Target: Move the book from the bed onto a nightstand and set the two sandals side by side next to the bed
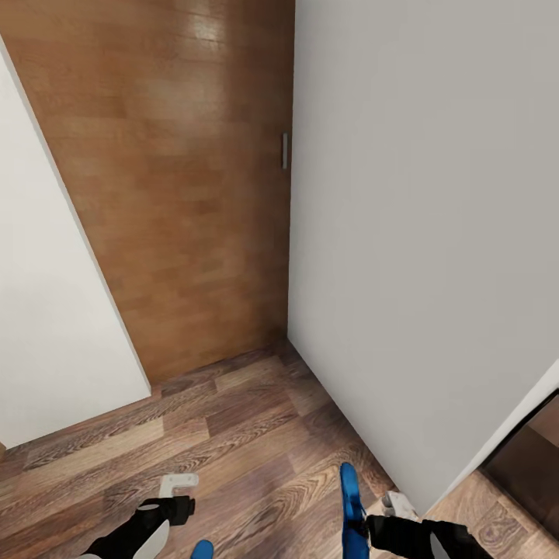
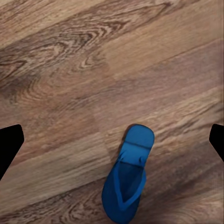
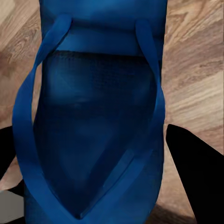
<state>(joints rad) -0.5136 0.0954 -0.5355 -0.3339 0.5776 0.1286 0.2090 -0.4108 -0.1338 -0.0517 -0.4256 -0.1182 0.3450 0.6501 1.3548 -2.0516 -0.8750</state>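
Observation:
My right gripper (image 1: 382,519) is shut on one blue sandal (image 1: 352,497), held on edge just above the wood floor. In the right wrist view that sandal (image 3: 93,116) lies strap side up, with the dark fingers (image 3: 196,177) at both its sides. The other blue sandal (image 2: 127,179) lies flat on the floor under my left gripper (image 2: 112,144), which is open and holds nothing. A tip of that sandal (image 1: 202,550) shows by the left gripper (image 1: 175,495). The book, the bed and the nightstand are out of view.
A white wall (image 1: 435,233) runs close along the right, with another white wall (image 1: 46,310) on the left. Between them stands a brown wooden door (image 1: 194,194) with a small metal handle (image 1: 284,151). Wood-plank floor (image 1: 248,435) lies ahead. A dark opening (image 1: 528,458) shows at far right.

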